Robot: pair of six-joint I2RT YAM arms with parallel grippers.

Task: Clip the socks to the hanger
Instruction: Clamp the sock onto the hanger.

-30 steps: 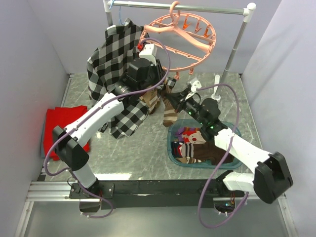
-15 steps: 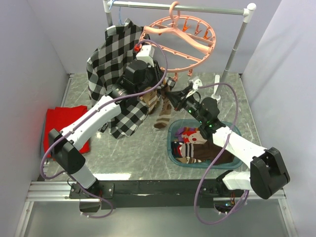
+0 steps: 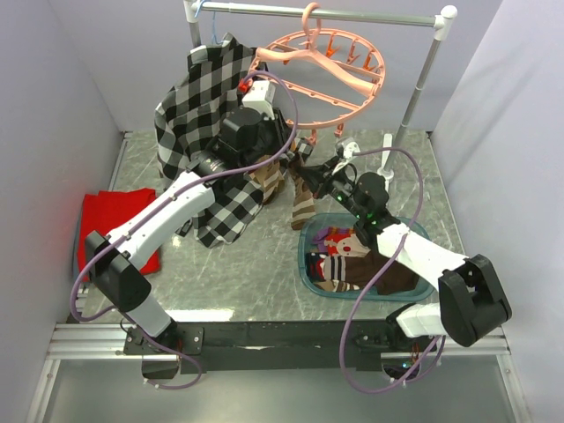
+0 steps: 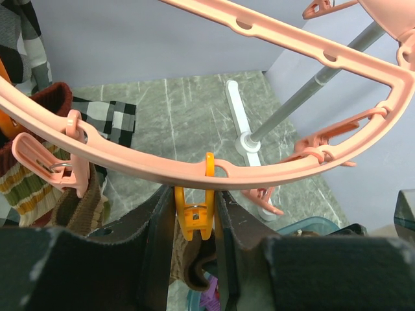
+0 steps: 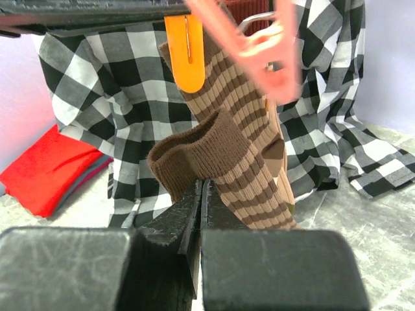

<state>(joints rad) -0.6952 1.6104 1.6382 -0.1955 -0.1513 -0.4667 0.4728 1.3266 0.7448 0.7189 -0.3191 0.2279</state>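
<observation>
The left claw (image 4: 194,206) reaches up under the near rim of the hanger (image 4: 162,170), its two fingers pressed against both sides of an orange clip (image 4: 193,220) that hangs from the rim between them. Up and to the left of this claw, an orange clip (image 4: 48,165) holds a ribbed striped sock (image 4: 23,191). The right claw (image 5: 200,186) is closed on the folded cuff of a brown striped sock (image 5: 243,175), which rises from its fingertips to just beside the orange clip above. Behind that sock hangs the plaid shirt (image 5: 104,84), and low to the claw's left a red cloth (image 5: 45,168) lies on the table (image 5: 382,214)
</observation>
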